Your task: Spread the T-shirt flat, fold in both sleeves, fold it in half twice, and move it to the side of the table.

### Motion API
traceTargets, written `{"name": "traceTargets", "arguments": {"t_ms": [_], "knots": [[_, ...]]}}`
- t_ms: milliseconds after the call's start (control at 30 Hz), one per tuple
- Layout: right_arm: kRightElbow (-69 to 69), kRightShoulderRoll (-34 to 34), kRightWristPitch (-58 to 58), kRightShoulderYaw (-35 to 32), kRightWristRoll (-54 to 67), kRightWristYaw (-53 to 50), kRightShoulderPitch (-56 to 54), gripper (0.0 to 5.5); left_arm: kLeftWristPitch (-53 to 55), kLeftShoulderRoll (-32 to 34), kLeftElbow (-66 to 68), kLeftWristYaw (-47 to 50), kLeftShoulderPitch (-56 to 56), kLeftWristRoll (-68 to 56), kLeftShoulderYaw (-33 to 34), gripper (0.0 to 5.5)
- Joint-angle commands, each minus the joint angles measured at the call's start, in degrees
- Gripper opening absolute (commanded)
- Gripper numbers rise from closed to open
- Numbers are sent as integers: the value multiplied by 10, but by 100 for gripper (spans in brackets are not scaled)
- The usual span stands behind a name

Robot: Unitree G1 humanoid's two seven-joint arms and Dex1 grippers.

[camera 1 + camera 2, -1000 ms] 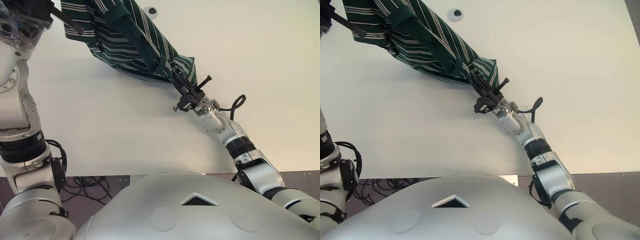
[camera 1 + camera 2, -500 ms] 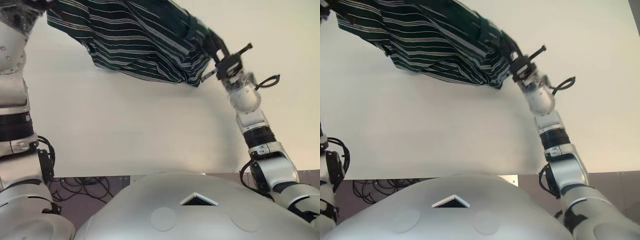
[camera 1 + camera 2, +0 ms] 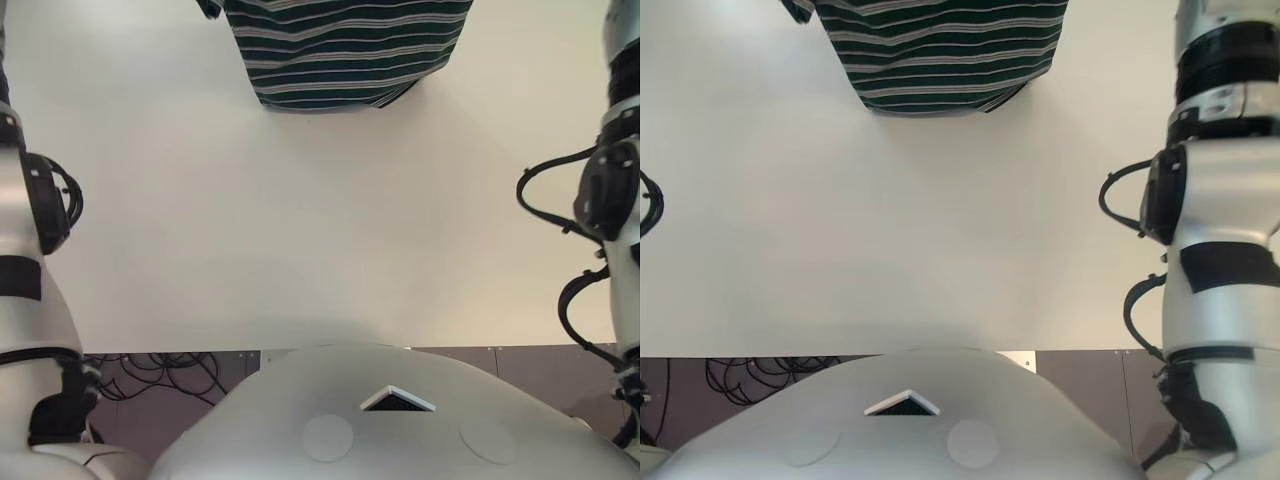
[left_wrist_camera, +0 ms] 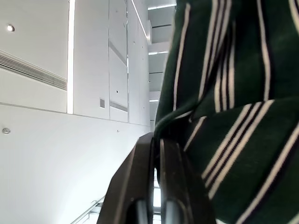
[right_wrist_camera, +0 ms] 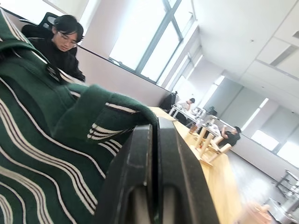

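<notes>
T-shirt: dark green with thin white stripes. It hangs as one broad panel over the far part of the table, stripes running level, upper part out of frame. The lower hem sits over the table's far middle; whether it touches the surface, cannot tell. A small dark corner of cloth shows off the panel's left side, also over the far table.

Left gripper: the two dark fingers are pressed together, with a fold of the striped cloth pinched between their tips. The rest of the shirt drapes beside the gripper.

Right gripper: the fingers are closed tight on a rolled green edge of the shirt, which bunches up against the tips and falls away on one side.

Left arm: upright beside the table's left edge. Right arm: upright beside the table's right edge.

Table: white and flat. Black cables lie below its near edge.
</notes>
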Motion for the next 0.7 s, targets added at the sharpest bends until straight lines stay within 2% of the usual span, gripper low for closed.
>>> {"name": "traceTargets", "arguments": {"t_ms": [33, 233, 500, 700], "knots": [[59, -14, 13, -4, -42, -33, -76, 4, 19, -16, 71, 40, -94, 24, -27, 0], [86, -28, 15, -21, -71, -55, -117, 4, 34, -18, 117, 61, -169, 16, -33, 0], [59, -37, -21, -53, -56, -3, -114, 4, 1, 15, 113, 45, -164, -18, -18, 0], [-35, -48, -19, -78, -7, 147, -56, 4, -112, 54, 60, -78, -84, -116, 16, 0]]}}
